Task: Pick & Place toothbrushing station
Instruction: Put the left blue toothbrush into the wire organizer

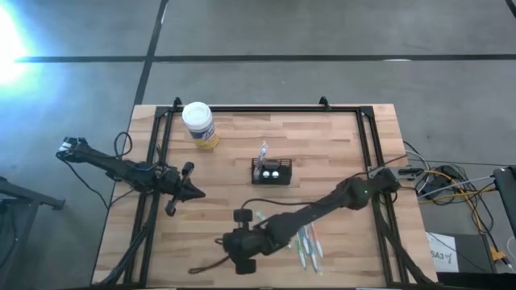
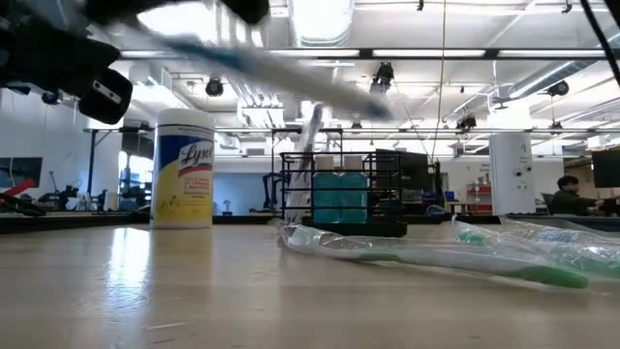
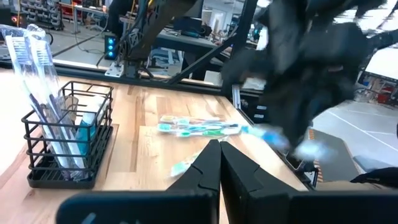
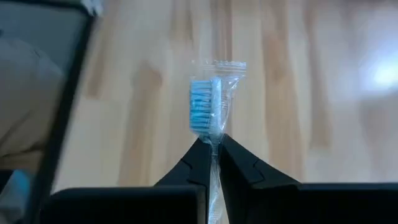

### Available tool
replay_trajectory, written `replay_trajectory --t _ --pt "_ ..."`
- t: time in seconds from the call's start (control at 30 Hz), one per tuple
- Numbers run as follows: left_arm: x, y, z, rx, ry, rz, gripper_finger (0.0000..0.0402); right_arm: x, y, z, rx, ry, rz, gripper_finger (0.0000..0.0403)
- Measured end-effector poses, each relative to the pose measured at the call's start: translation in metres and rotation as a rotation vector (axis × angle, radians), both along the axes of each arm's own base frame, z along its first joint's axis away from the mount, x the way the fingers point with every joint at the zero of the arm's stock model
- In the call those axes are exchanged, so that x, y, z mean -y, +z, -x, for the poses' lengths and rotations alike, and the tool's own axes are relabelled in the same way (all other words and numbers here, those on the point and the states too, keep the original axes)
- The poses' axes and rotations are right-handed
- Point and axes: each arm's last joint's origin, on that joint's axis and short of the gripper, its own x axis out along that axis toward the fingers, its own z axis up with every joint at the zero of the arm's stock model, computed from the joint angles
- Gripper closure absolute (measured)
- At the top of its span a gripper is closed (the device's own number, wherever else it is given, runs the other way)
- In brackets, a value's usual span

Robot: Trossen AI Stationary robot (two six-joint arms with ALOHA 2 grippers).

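Observation:
The black wire toothbrushing station [image 1: 271, 171] stands on the table's middle with wrapped brushes upright in it; it also shows in the low view [image 2: 339, 194] and the left wrist view [image 3: 68, 134]. My right gripper [image 4: 211, 142], near the table's front [image 1: 244, 217], is shut on a wrapped blue-bristled toothbrush [image 4: 208, 102], held above the table in the low view [image 2: 271, 68]. My left gripper [image 3: 219, 149] is shut and empty at the table's left [image 1: 193, 192]. My right gripper pinches the wrapped toothbrush between its two fingers at the neck [image 4: 213, 144], just below the head. The head and the wrapper's end stick out past the fingertips. The handle runs back between the fingers. The brush is lifted clear of the table.
Several wrapped toothbrushes [image 1: 309, 242] lie on the table near the front, right of my right gripper; they also show in the low view [image 2: 436, 254]. A white-lidded yellow wipes jar [image 1: 199, 125] stands at the far left. A black frame [image 1: 266, 109] borders the table.

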Motion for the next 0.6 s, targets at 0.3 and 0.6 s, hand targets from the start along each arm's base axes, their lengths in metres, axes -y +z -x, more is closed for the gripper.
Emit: replay_trajectory --t 0.3,0.6 --pt "0.0 -0.004 0.0 -0.01 0.0 0.001 0.0396 -0.011 0.081 0.028 0.259 0.219 0.097 0.039" --pt "0.0 -0.01 0.001 -0.034 0.0 -0.007 0.0396 0.006 0.147 0.073 0.618 0.464 0.159 0.039"
